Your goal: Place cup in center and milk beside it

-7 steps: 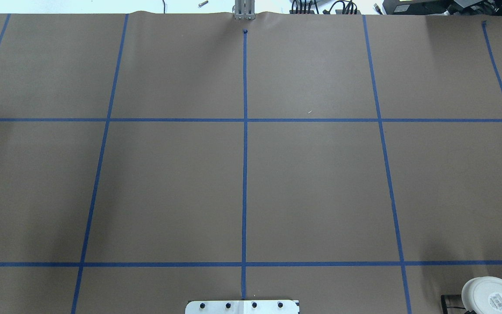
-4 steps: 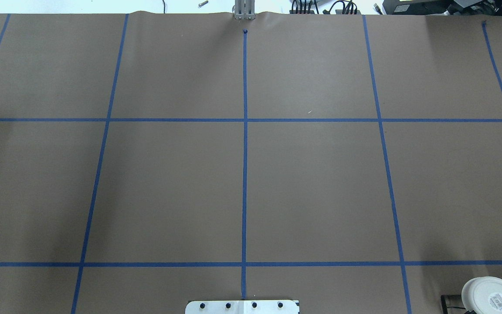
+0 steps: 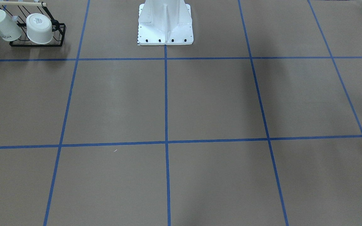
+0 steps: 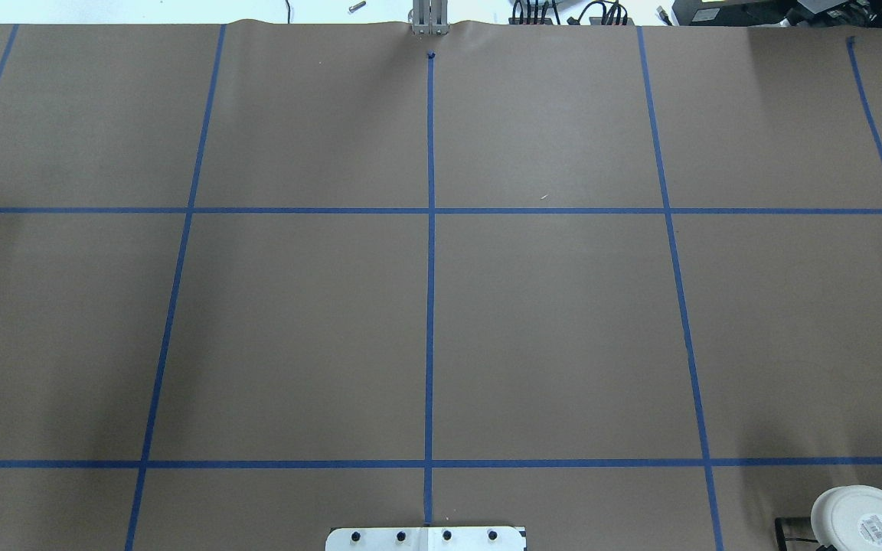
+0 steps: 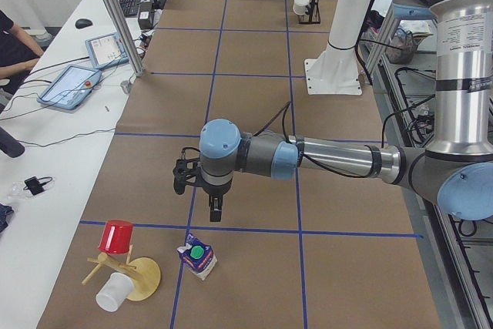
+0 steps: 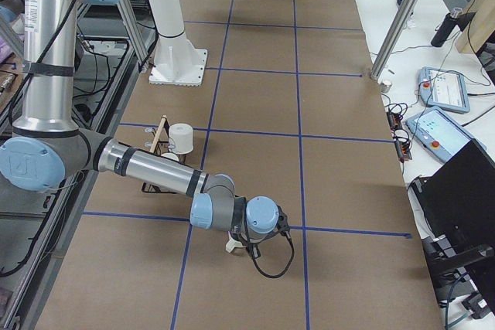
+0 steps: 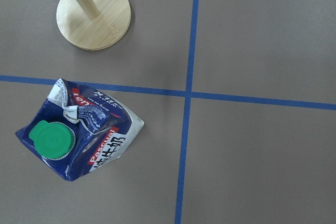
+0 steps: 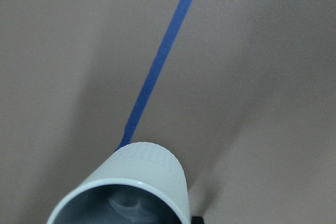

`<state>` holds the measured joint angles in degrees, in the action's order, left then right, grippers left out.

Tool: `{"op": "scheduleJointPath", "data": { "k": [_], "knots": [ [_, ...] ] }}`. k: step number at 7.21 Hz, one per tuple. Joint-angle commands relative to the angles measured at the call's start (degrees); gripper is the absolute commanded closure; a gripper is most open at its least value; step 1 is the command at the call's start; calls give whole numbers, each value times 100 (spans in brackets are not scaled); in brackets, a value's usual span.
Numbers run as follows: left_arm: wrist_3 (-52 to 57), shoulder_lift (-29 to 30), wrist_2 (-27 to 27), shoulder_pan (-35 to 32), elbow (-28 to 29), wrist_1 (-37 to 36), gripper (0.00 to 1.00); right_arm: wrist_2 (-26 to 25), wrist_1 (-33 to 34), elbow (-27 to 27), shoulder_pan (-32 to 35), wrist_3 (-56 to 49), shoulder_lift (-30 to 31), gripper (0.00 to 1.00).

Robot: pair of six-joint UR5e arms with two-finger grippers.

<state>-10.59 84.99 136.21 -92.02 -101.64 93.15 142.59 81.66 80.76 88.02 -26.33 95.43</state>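
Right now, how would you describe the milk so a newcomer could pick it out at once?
At the table's end on the robot's left stands a wooden peg stand holding a red cup and a white cup. Beside its base, near a blue tape crossing, sits the milk. It alone is a dark blue carton with a round green cap.

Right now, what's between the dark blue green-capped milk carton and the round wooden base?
Only a blue tape line on brown paper, shown in the left wrist view.
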Motion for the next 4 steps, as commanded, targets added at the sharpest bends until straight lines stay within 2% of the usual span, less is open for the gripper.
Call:
{"op": "scheduleJointPath", "data": {
  "k": [1, 2, 3, 4],
  "knots": [
    [-13, -9, 292, 0, 21, -7, 2, 225, 1265, 464, 172, 652, -820, 100],
    [-13, 0, 292, 0, 30, -16, 2, 199, 1909, 650, 172, 1012, -1373, 100],
    [-13, 17, 301, 0, 30, -16, 2, 251, 2228, 817, 172, 1886, -1874, 100],
    [-13, 35, 301, 0, 39, -16, 2, 278, 2275, 1167, 6, 3305, -2254, 100]
  ]
}}
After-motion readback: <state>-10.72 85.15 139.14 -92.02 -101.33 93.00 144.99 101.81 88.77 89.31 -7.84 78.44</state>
